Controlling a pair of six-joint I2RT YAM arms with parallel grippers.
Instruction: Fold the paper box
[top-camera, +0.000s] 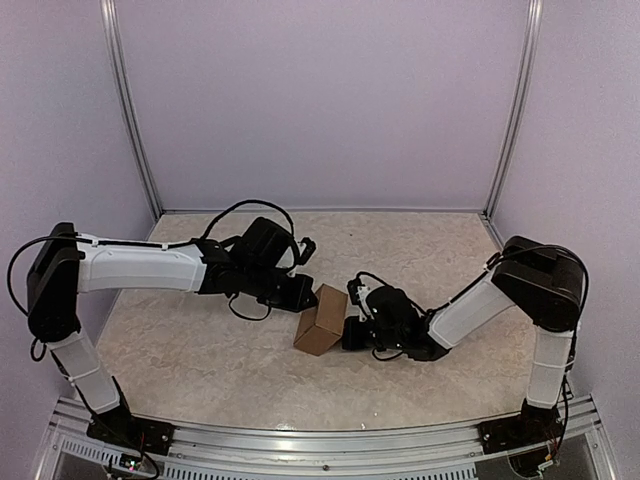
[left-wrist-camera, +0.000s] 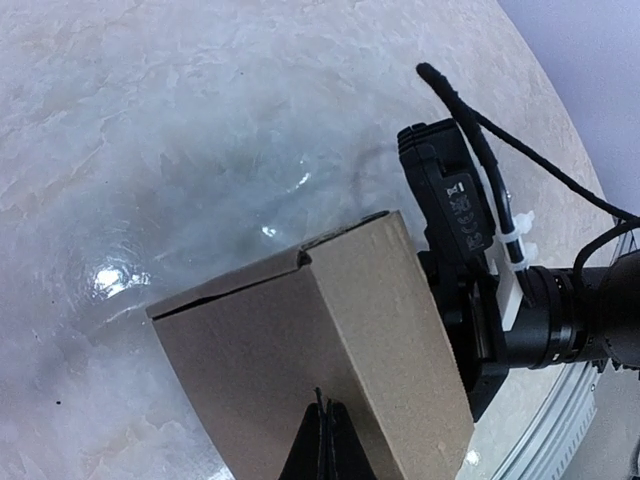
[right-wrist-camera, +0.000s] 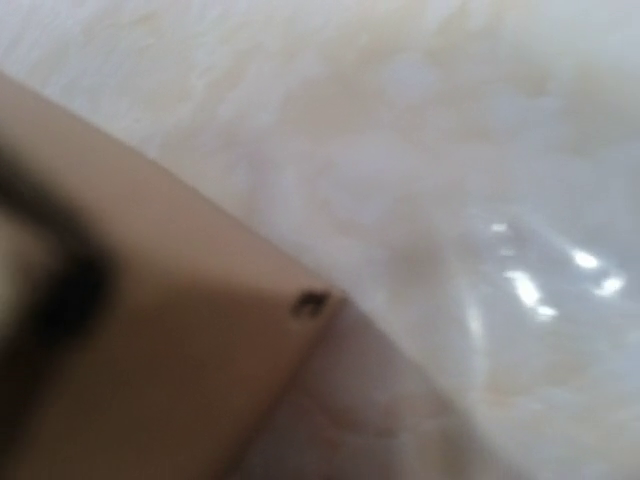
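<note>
The paper box (left-wrist-camera: 330, 330) sits on a glossy marbled table (top-camera: 200, 350), lilac walls (top-camera: 320, 100) around.

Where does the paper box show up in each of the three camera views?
Top external: paper box at the picture's centre, mid-table.
Left wrist: paper box fills the lower centre, close up.
Right wrist: paper box at lower left, blurred.
Shared landmark: the pale marbled tabletop under the box.

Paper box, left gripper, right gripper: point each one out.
paper box (top-camera: 320, 320): top external view, its visible middle.
left gripper (left-wrist-camera: 322, 420): left wrist view, between fingertips.
right gripper (top-camera: 349, 330): top external view, fingertip end.
</note>
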